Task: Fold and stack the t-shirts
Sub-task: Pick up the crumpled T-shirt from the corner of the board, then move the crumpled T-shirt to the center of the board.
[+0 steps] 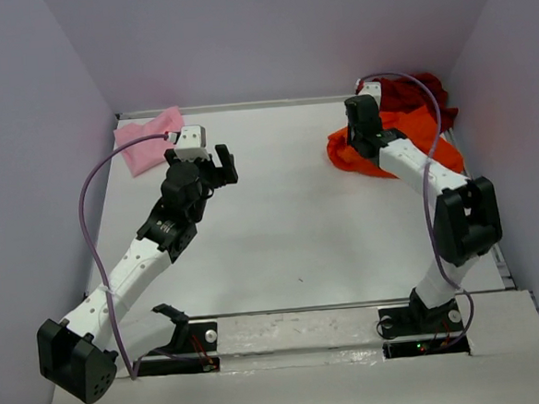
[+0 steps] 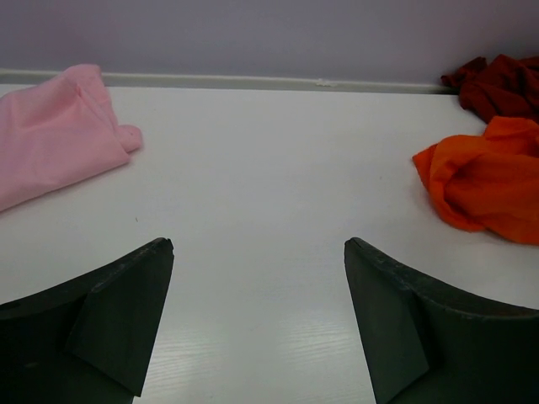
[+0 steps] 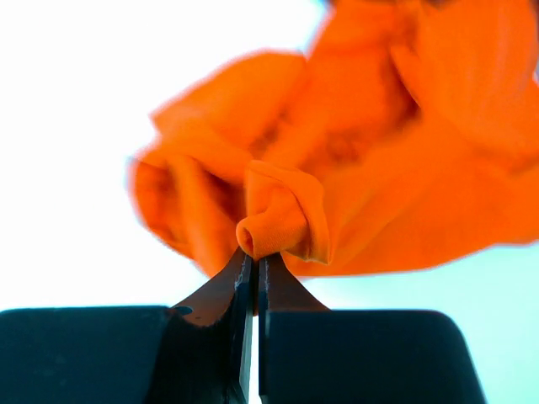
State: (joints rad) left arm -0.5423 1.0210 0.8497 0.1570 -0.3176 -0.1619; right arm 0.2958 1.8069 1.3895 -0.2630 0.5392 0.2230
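The bright orange t-shirt lies crumpled at the back right, with the dark red t-shirt bunched behind it against the wall. My right gripper is up above the orange heap's left side. In the right wrist view its jaws are shut on a small rolled fold of the orange t-shirt. The light pink t-shirt lies at the back left corner. Just right of it, my left gripper stands open above bare table; its wrist view shows nothing between the fingers, pink t-shirt far left, orange t-shirt and dark red t-shirt far right.
Purple walls close in the white table on the left, back and right. A purple cable loops off each arm. Both arm bases are bolted on a strip at the near edge.
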